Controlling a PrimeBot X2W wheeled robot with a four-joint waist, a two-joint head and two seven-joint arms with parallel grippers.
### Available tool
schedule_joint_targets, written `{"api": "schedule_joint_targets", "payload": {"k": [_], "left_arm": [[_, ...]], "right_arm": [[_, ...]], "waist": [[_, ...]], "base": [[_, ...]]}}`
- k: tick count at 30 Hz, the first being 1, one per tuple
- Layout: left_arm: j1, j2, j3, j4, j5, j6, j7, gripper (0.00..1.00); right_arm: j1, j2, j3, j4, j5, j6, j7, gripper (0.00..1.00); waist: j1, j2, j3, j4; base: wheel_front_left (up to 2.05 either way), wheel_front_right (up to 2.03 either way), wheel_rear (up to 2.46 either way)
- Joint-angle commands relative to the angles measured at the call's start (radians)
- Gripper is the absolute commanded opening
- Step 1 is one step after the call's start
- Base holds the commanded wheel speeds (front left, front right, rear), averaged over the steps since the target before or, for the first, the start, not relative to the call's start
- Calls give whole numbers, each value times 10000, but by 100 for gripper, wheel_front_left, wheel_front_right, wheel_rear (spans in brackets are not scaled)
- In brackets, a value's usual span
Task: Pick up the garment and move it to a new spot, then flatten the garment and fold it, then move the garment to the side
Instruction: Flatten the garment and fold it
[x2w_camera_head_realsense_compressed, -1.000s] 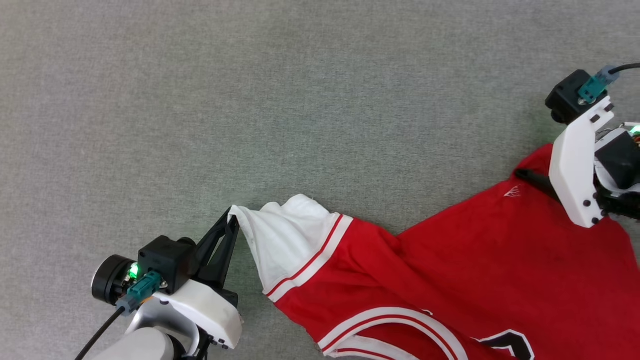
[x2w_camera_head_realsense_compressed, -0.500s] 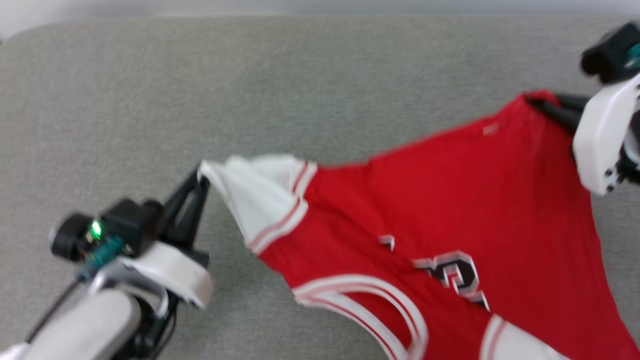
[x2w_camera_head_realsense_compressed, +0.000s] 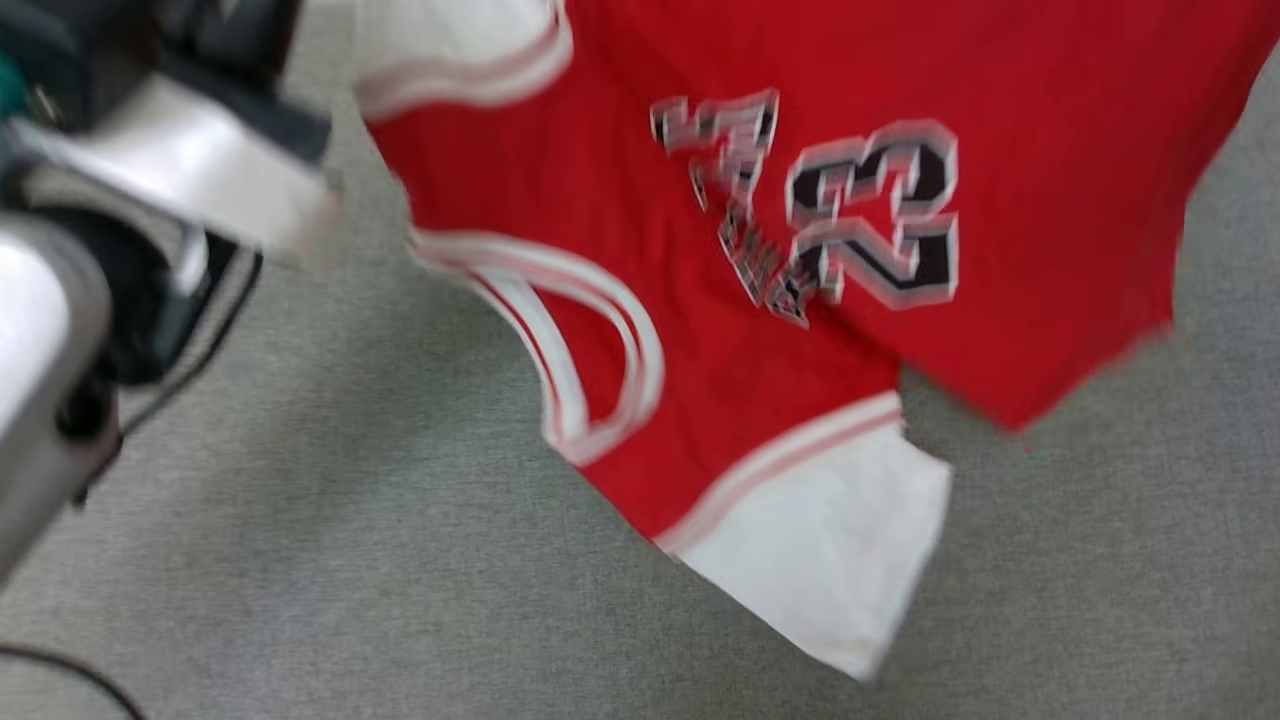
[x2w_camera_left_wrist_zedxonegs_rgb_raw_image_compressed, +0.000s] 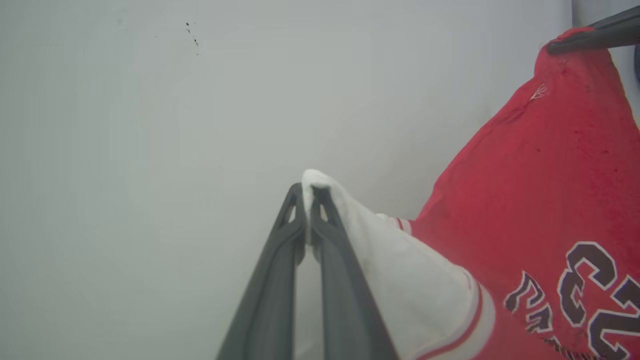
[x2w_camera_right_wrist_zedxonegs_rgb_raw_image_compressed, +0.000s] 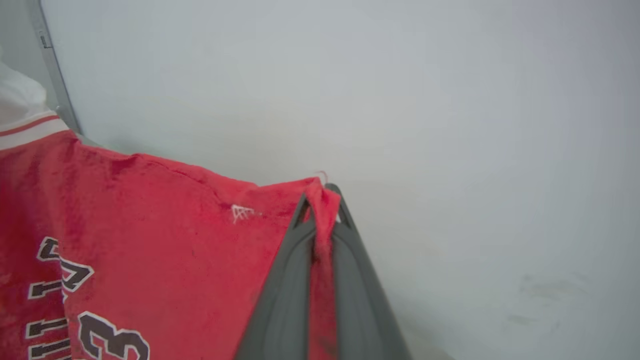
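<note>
left tool (x2w_camera_left_wrist_zedxonegs_rgb_raw_image_compressed: 306, 192) clamps the garment (x2w_camera_head_realsense_compressed: 800, 250) by a white sleeve tip, right tool (x2w_camera_right_wrist_zedxonegs_rgb_raw_image_compressed: 321, 194) by a red corner. in the head view the cloth hangs from 12 toward 6 o'clock over the grey bench (x2w_camera_head_realsense_compressed: 300, 560). its taut top edge runs tool to tool, neither nearer.

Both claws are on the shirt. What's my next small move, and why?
Probably carry the garment sideways toward its new spot, claws shut and spread. The left claw pinches a white sleeve, the right claw a red corner, and the cloth hangs between them, its other sleeve dangling over the grey surface, so it looks lifted enough to travel.
</note>
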Motion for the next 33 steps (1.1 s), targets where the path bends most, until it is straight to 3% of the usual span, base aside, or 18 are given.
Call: {"api": "schedule_joint_targets", "payload": {"k": [1,11,22,28,33], "left_arm": [[-872,-297,149,290,49,-195,191,0],[-5018,-1647,446,2613,382,-1359,582,0],[-9448,-2996,638,5867,969,-2505,-164,0],[-10226,-3382,560,7164,1089,-2818,-728,0],[-9784,-3476,387,7987,912,-3084,-1036,0]], "right_arm": [[-520,368,-470,234,-437,-5,-163,0],[-3169,1688,-2045,1451,-2510,-7,82,0],[-6590,2446,-2098,3031,-3954,-7,-303,0],[-7196,2712,-1667,3981,-4117,-5,-664,0],[-6692,2781,-1083,4587,-3809,-7,-1067,0]], "waist": [[0,0,505,-168],[0,0,1816,-242],[0,0,2636,-177],[0,0,2816,-53],[0,0,2927,32]], "base": [[0,0,0],[0,0,0],[0,0,0],[0,0,0],[0,0,0]]}}
